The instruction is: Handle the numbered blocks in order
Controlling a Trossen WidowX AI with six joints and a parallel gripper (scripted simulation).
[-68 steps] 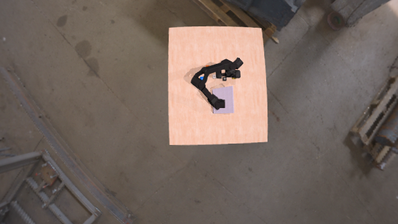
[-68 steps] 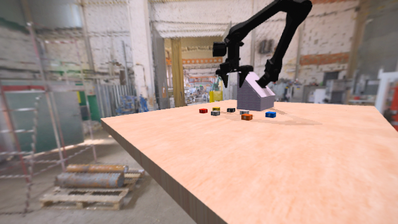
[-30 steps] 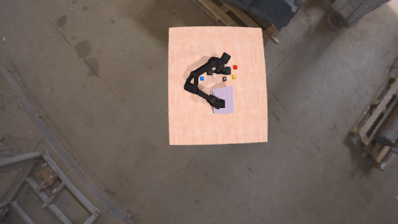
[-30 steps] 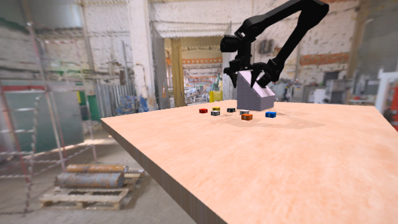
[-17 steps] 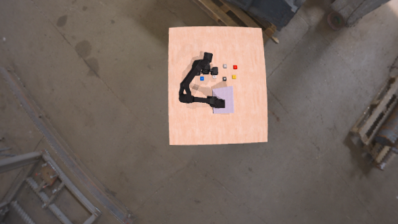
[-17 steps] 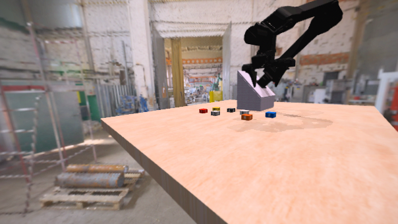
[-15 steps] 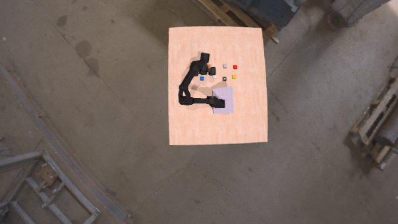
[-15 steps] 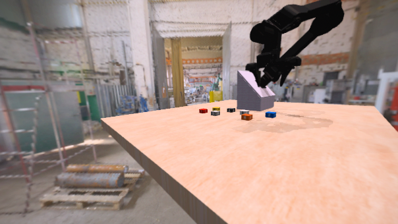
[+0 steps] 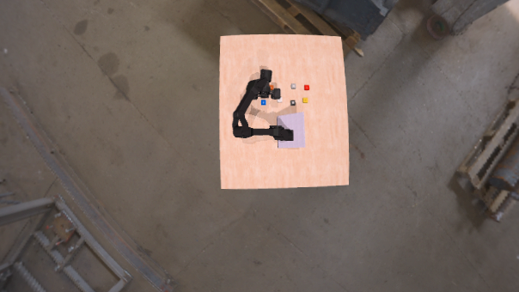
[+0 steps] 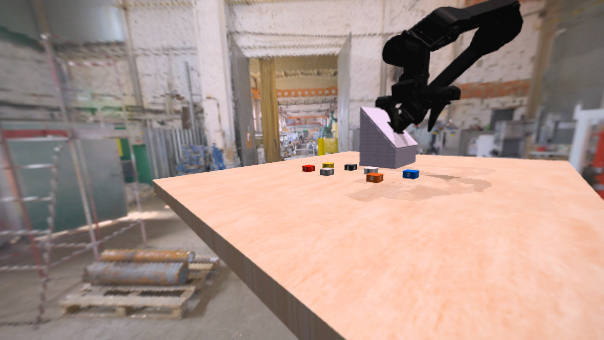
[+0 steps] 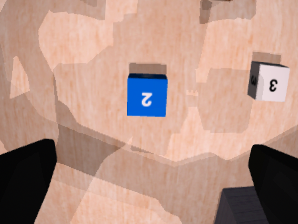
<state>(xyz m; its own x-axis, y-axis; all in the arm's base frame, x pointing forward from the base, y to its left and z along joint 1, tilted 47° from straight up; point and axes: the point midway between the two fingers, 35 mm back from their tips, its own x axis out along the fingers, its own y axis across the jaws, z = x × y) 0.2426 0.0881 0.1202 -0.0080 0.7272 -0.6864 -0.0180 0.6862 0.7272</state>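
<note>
My gripper (image 9: 266,95) (image 10: 416,128) (image 11: 154,155) is open and empty, high above the table. The blue block (image 9: 263,102) (image 10: 411,174) (image 11: 146,96) shows a 2 and lies ahead of the space between the fingertips in the wrist view. The white block (image 9: 279,100) (image 10: 371,170) (image 11: 273,85) shows a 3, at the right there. An orange block (image 9: 271,87) (image 10: 374,177), a black block (image 9: 293,103) (image 10: 350,167), a yellow block (image 9: 305,100) (image 10: 328,165), a grey block (image 9: 293,86) (image 10: 327,172) and a red block (image 9: 307,88) (image 10: 308,168) show no readable digits.
A lilac sloped stand (image 9: 296,124) (image 10: 380,147) is beside the blocks, under the arm's base. Its dark edge (image 11: 237,207) shows at the lower right of the wrist view. The wooden table (image 9: 279,172) (image 10: 400,250) carries arm shadows around the blocks.
</note>
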